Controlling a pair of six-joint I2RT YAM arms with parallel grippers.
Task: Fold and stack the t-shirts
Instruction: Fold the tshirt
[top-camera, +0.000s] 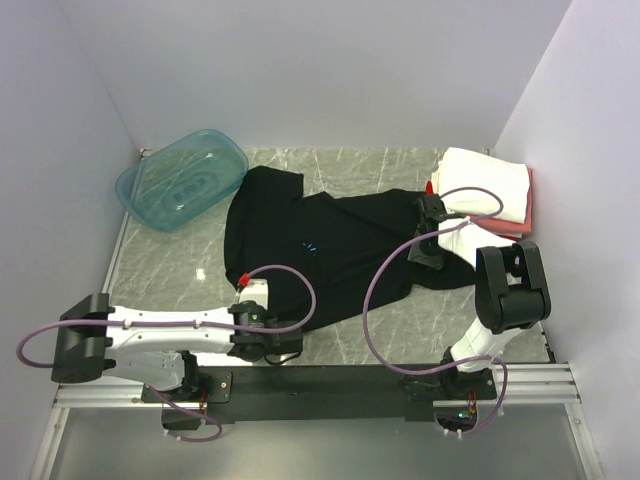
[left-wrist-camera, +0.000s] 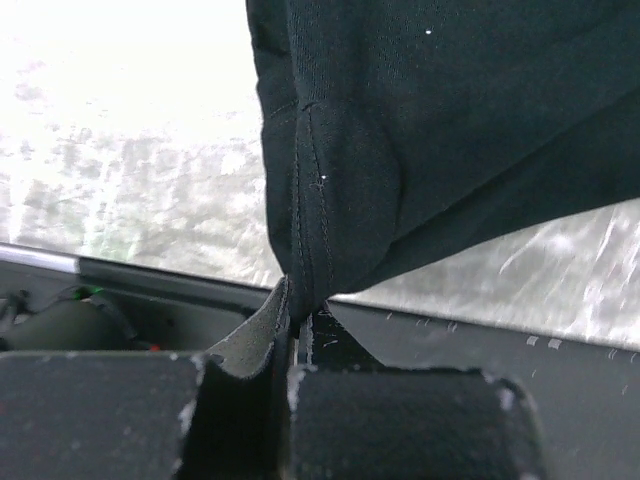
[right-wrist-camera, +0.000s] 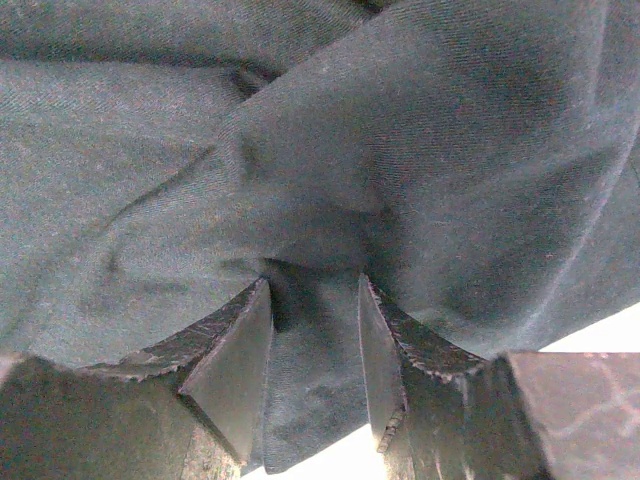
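Observation:
A large black t-shirt (top-camera: 330, 245) lies spread and rumpled across the middle of the marble table (top-camera: 170, 270), its small blue chest mark (top-camera: 311, 247) facing up. My left gripper (top-camera: 257, 287) sits at the shirt's near-left hem. In the left wrist view it (left-wrist-camera: 298, 305) is shut on that stitched hem (left-wrist-camera: 310, 200). At the shirt's right end my right gripper (top-camera: 432, 212) rests on the cloth. The right wrist view shows it (right-wrist-camera: 315, 285) open, with black cloth (right-wrist-camera: 310, 380) lying between the fingers. Folded white (top-camera: 485, 180) and pink (top-camera: 522, 210) t-shirts are stacked at the far right.
A translucent teal tub (top-camera: 180, 178) stands at the far left corner, its rim touching the shirt. A sliver of red (top-camera: 429, 186) shows beside the folded stack. The black mounting rail (top-camera: 350, 380) runs along the near edge. White walls close in on three sides.

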